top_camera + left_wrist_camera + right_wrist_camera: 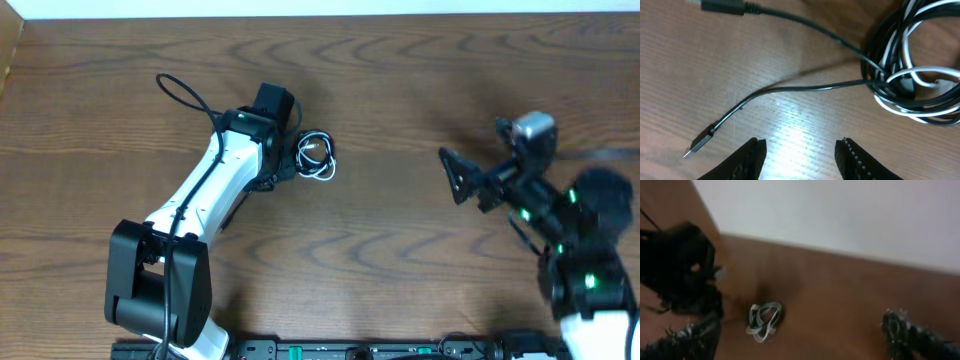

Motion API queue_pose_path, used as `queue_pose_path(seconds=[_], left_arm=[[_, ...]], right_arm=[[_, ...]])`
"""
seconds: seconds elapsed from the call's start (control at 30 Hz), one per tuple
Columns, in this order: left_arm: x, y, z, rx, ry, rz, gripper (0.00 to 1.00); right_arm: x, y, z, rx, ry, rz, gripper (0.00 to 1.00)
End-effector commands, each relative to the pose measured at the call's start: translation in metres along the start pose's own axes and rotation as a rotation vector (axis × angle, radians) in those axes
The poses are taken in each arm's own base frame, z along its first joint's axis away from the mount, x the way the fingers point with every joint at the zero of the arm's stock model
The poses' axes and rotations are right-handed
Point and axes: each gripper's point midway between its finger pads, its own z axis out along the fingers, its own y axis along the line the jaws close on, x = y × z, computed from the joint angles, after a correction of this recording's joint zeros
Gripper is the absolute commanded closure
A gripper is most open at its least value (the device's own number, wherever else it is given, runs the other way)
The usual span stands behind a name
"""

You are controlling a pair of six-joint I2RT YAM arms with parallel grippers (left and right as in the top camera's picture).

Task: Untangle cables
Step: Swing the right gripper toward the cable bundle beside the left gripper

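We see the cables heaped on a wood-grain surface by a pale wall, left gripper and right gripper both spread, empty.

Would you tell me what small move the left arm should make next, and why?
Probably ease the left gripper forward and close on the loose black cable: its jaws stand open, empty, just short of it, and it leads into the tangled bundle.
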Motion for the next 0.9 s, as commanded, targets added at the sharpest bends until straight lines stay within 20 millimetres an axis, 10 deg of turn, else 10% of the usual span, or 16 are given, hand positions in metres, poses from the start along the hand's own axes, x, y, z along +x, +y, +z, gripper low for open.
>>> queue_pose_path(seconds=[0.0,0.23,0.53,0.7,0.87], left_arm=[[0.0,0.0,0.0,-0.003,0.0,0.007,0.5],[0.0,0.0,0.0,-0.003,0.001,0.007,0.51],[0.001,0.0,0.0,-0.003,0.001,0.008,0.92],[0.0,0.0,0.0,-0.003,0.001,0.008,0.92],[0.0,0.0,0.0,-0.003,0.001,0.008,0.92]], right_arm=[[-0.004,-0.001,0.024,-0.063,0.137,0.078,0.01],[0.033,-0.02,0.056,-0.054,0.396,0.251,0.01],[0.064,-0.028,0.08,-0.067,0.484,0.421,0.01],[0.077,-0.016,0.103,-0.102,0.514,0.433,0.55],[0.096,0.0,0.13,-0.114,0.547,0.38,0.63]])
